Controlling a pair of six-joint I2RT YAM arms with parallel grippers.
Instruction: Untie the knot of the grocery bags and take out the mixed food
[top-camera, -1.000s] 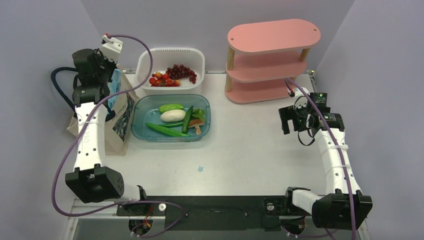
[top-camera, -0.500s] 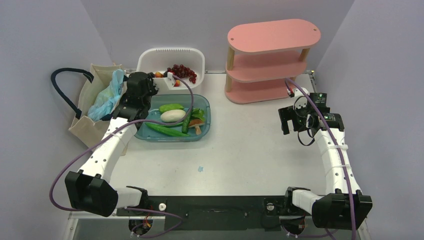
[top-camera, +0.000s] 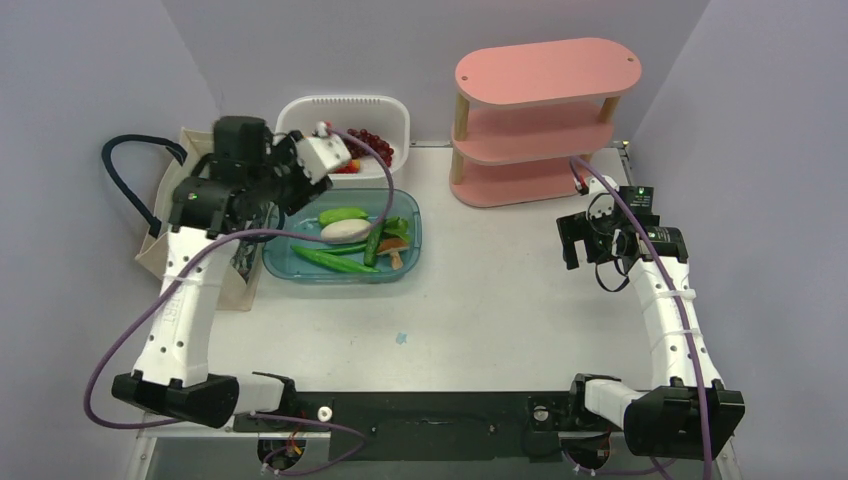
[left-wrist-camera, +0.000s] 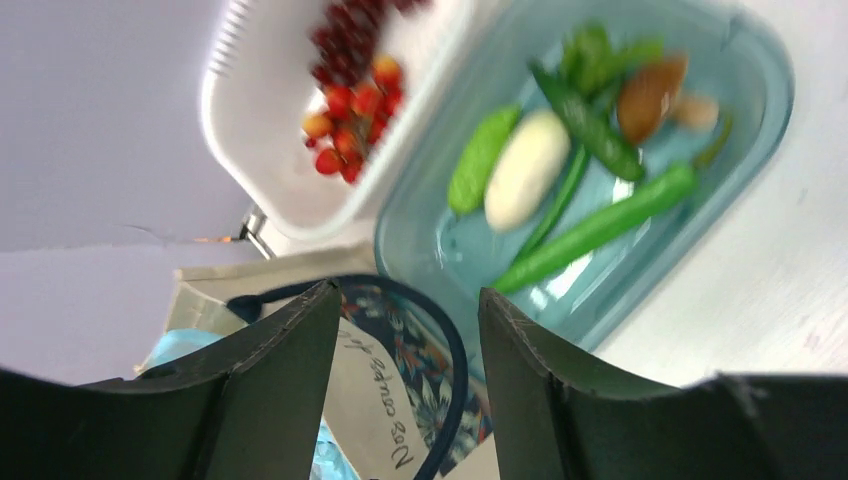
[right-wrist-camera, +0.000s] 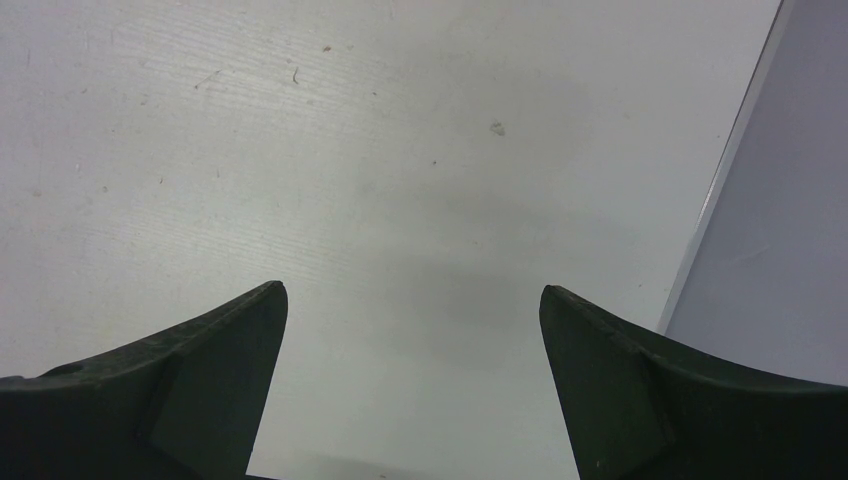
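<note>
The beige canvas tote (top-camera: 160, 245) with navy handles (top-camera: 120, 175) stands at the far left. My left gripper (top-camera: 275, 185) hovers above its right side, next to the teal tub. In the left wrist view the left gripper (left-wrist-camera: 408, 290) is open and holds nothing. Beyond the gap between its jaws lie the tote's navy handle loop (left-wrist-camera: 452, 370) and its floral lining. Bits of the light blue plastic bag (left-wrist-camera: 185, 345) show inside the tote. The knot and the mixed food are hidden. My right gripper (top-camera: 572, 240) (right-wrist-camera: 413, 290) hangs open over bare table at the right.
A clear teal tub (top-camera: 410, 225) (left-wrist-camera: 760, 110) with green vegetables and a white oval one sits beside the tote. Behind it stands a white slotted basket (top-camera: 400, 115) (left-wrist-camera: 240, 110) with grapes and small red fruit. A pink three-tier shelf (top-camera: 540, 120) stands at the back right.
My left gripper left the blue bag in the tote, swung right toward the tub, and its jaws have opened. The arm now covers the blue bag from above. The right arm is still.
</note>
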